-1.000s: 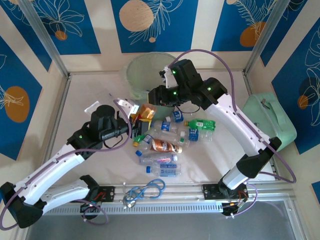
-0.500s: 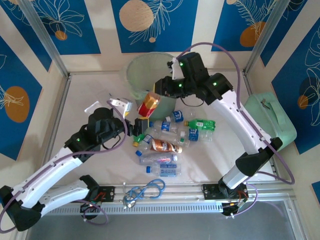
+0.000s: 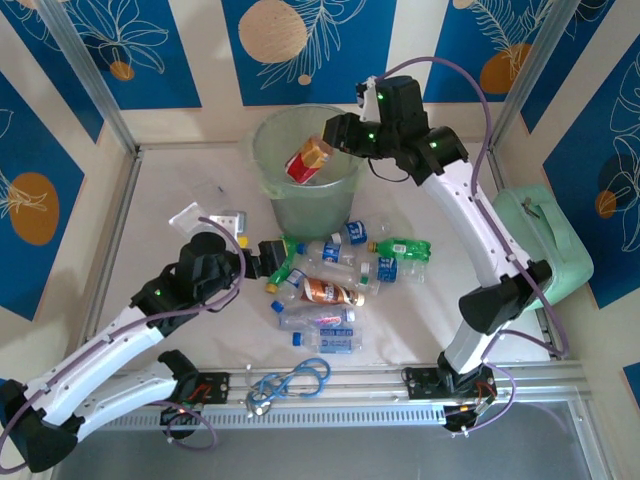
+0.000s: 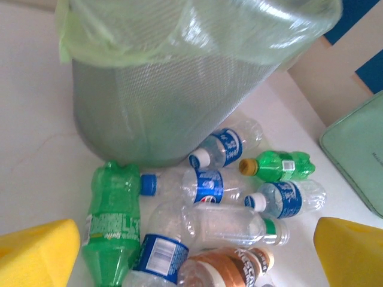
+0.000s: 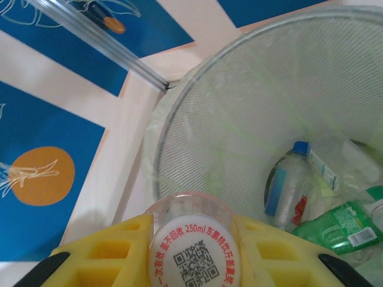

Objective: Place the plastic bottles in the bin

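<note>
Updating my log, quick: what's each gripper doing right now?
Left gripper: open, empty.
Right gripper: letting go of the red-labelled bottle, over the bin.

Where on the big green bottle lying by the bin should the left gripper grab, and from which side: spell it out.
Take the green bottle across its labelled middle, from above. It lies flat, lengthwise toward the bin, so the open left gripper can straddle its width. Bare table on its left leaves finger room; a clear bottle touches its right side, likely tighter.
</note>
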Motion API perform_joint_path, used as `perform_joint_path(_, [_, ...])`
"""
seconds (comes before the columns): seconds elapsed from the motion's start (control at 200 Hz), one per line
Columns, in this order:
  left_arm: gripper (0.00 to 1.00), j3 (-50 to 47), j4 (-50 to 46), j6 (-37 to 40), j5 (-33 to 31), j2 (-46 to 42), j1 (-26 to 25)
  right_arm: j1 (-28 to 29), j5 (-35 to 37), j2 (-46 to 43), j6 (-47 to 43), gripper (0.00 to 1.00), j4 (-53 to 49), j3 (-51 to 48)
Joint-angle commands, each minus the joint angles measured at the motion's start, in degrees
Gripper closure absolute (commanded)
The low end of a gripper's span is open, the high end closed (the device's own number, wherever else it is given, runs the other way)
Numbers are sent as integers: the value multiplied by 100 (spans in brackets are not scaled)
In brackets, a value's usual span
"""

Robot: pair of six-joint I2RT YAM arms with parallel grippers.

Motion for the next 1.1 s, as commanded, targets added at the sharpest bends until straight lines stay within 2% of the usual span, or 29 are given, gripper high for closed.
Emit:
perform_joint_path(0.0, [4,-90,-121,-471,-131,5,-33,-139,62,196,-48,68,147,311])
perform_joint_path(0.14, [7,-75,-413,-698,-258,196,-17,-228,115,429,-108,65,64,522])
perform_joint_path(0.325, [6,-188,-392,-911,-82,359,14,-241,163,636,-188,39,-229,784])
perform_joint_path(0.415, [5,-207,-447,-957,-82,431,26,-233,167,535,-188,32,-141,632])
perform_joint_path(0.61, [6,-121,-727,-1021,-172,626,133,-190,103,161,-145,30,-9,195])
perform_joint_path(0.76, [9,-81,-738,-904,108,1006,421,-39,44,-374,-127,30,117,-465])
perform_joint_path(1.095, [11,224,-252,41,293,2508,564,663,419,-2036,45,28,351,-2632])
